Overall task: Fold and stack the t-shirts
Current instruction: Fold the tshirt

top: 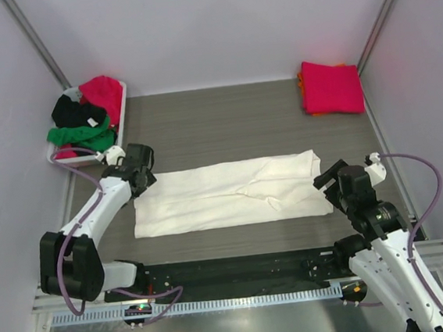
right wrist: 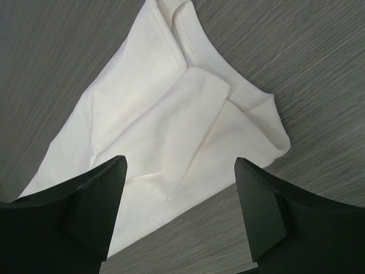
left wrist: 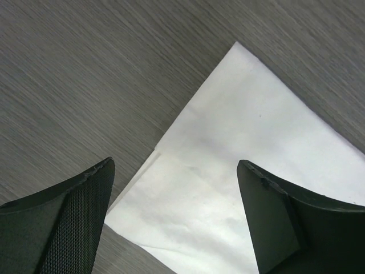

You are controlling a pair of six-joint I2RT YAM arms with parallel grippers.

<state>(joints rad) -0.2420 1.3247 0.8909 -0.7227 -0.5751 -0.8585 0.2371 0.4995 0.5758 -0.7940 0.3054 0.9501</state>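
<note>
A cream-white t-shirt (top: 228,194) lies folded into a long strip across the middle of the table, its print hidden. My left gripper (top: 146,181) is open above its far left corner (left wrist: 228,171). My right gripper (top: 327,187) is open above its right end, where the collar and a folded sleeve show (right wrist: 188,114). A folded magenta-pink t-shirt (top: 331,86) lies at the far right on an orange one (top: 301,80). Red (top: 100,91), black (top: 71,111) and green (top: 83,133) t-shirts are piled at the far left.
The white basket (top: 119,117) at the far left holds the loose pile. Grey walls and metal posts close in the table on three sides. Purple cables hang from both arms.
</note>
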